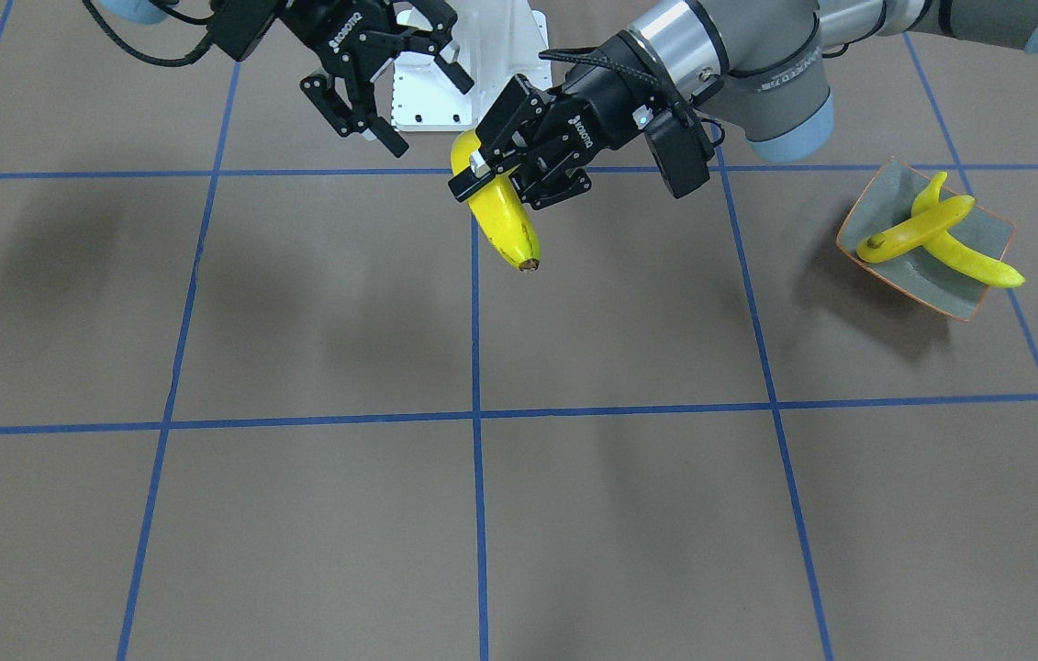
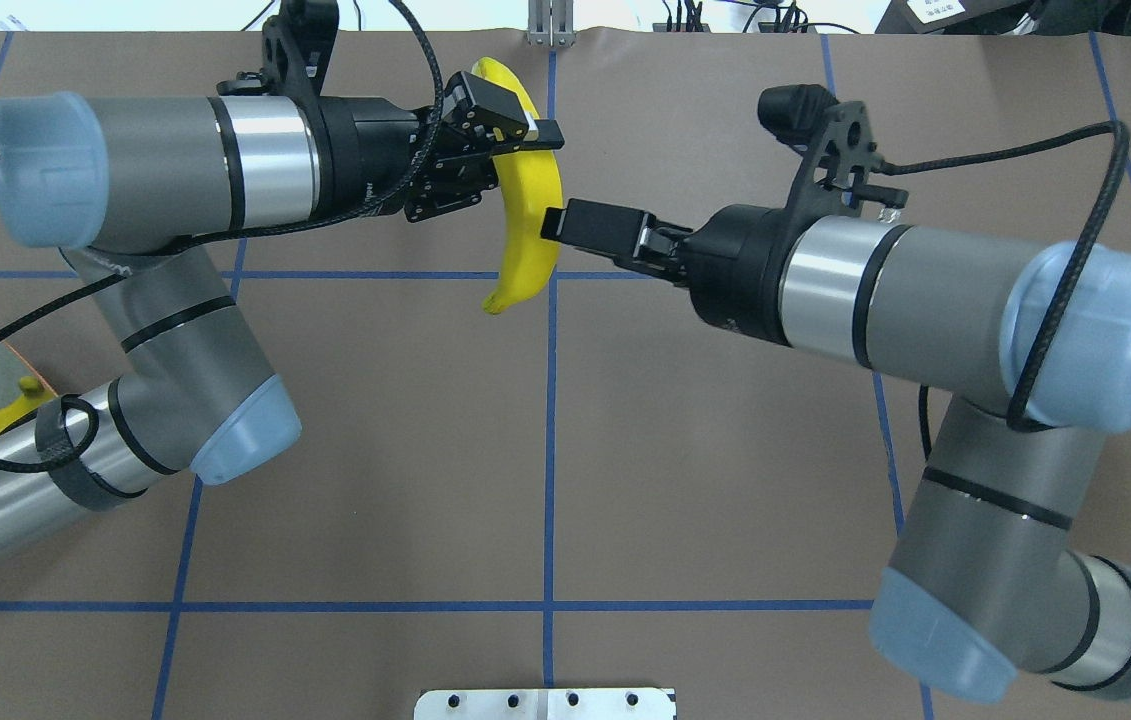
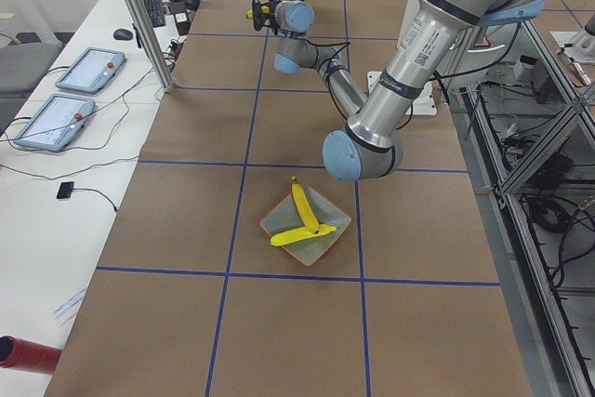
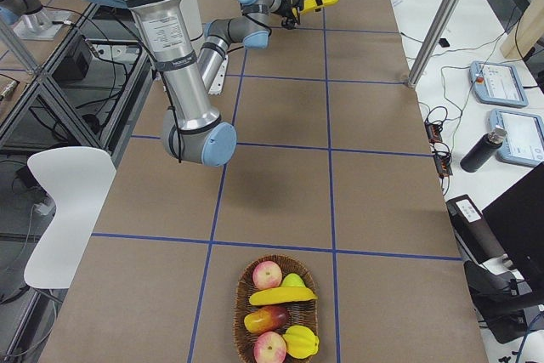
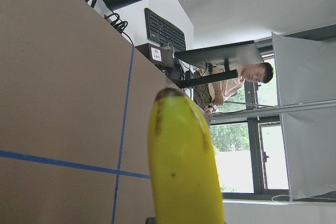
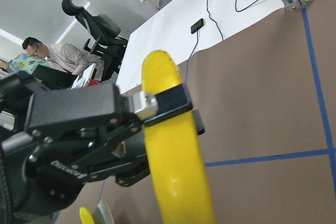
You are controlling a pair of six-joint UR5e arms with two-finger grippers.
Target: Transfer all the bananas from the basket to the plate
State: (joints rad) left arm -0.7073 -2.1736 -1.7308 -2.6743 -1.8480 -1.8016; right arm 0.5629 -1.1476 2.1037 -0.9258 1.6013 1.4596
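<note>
My left gripper (image 1: 493, 179) is shut on a thick yellow banana (image 1: 505, 220) and holds it in the air over the table's middle, dark tip down. It shows in the overhead view (image 2: 525, 200), the left wrist view (image 5: 181, 166) and the right wrist view (image 6: 173, 171). My right gripper (image 1: 427, 112) is open and empty, right beside the banana's upper end. The grey-green plate (image 1: 886, 197) with an orange rim holds two crossed bananas (image 1: 918, 234). The basket (image 4: 239, 295) holds one banana (image 4: 282, 295).
The basket also holds apples (image 4: 267, 275) and other fruit. A white mounting plate (image 1: 473, 55) sits at the robot's base. Side tables carry tablets (image 3: 88, 70) and a keyboard (image 5: 164, 29). Blue tape lines cross the brown table.
</note>
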